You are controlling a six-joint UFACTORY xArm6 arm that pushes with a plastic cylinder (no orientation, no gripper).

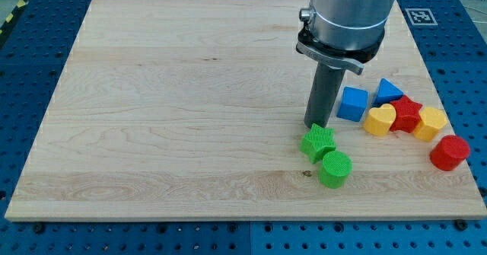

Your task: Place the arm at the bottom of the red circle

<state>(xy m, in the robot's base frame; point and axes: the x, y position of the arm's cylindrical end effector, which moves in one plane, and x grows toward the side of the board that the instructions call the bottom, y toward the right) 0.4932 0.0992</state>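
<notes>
My tip is resting on the desk, touching the top edge of the green star. This end effector is a bare rod, with nothing to spread or pinch. The red cylinder is sitting well off toward the view's right and slightly lower, near the desk's right edge. The green cylinder is lying below the direct path; open wood is waiting below the red cylinder, though the bottom and right edges are closing in.
</notes>
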